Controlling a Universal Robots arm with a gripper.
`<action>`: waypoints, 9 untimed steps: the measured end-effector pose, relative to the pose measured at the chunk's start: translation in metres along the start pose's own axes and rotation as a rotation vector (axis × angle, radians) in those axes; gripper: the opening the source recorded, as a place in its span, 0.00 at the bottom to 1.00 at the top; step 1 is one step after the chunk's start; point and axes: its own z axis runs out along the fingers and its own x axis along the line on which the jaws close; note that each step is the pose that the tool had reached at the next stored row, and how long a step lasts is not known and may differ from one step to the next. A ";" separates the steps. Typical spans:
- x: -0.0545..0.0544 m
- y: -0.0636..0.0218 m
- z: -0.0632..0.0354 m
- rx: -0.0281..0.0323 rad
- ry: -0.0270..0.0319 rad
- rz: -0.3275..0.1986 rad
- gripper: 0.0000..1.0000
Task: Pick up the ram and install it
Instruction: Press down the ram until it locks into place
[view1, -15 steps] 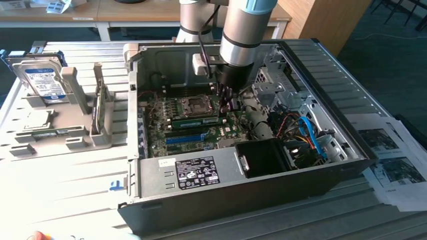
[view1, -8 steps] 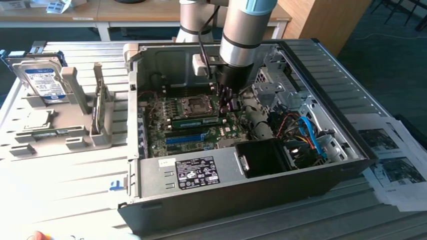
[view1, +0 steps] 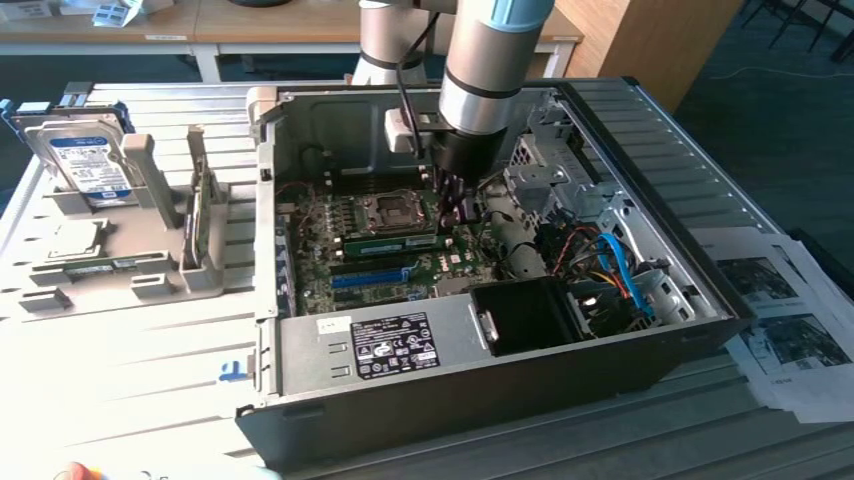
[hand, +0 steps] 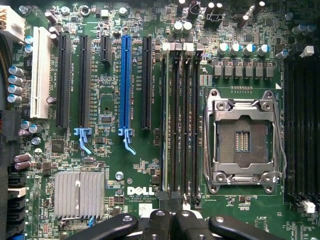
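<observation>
The ram (view1: 394, 243) is a green stick lying along a slot on the motherboard inside the open computer case (view1: 441, 350), just below the processor socket (view1: 396, 209). In the wrist view the ram (hand: 164, 125) shows edge-on in the memory slot farthest from the empty socket (hand: 242, 142). My gripper (view1: 451, 212) reaches down into the case at the end of the stick on the exterior view's right. Its fingers are shut, and the gripper (hand: 170, 197) sits over the end of the memory slots. I cannot tell whether the tips touch the ram.
A grey holder (view1: 160, 270) on the exterior view's left carries a silver hard drive (view1: 83, 160) and a square silver processor chip (view1: 74, 240). Case walls, a drive cage (view1: 561, 170) and blue cables (view1: 621, 270) crowd the arm. Printed papers (view1: 787, 310) lie to the exterior view's right.
</observation>
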 end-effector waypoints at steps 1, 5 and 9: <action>0.000 0.0000 0.0000 0.0000 0.0000 0.000 0.10; 0.000 0.0000 0.0013 0.0000 0.0001 0.000 0.10; 0.000 -0.0001 0.0016 0.0000 -0.0001 0.000 0.10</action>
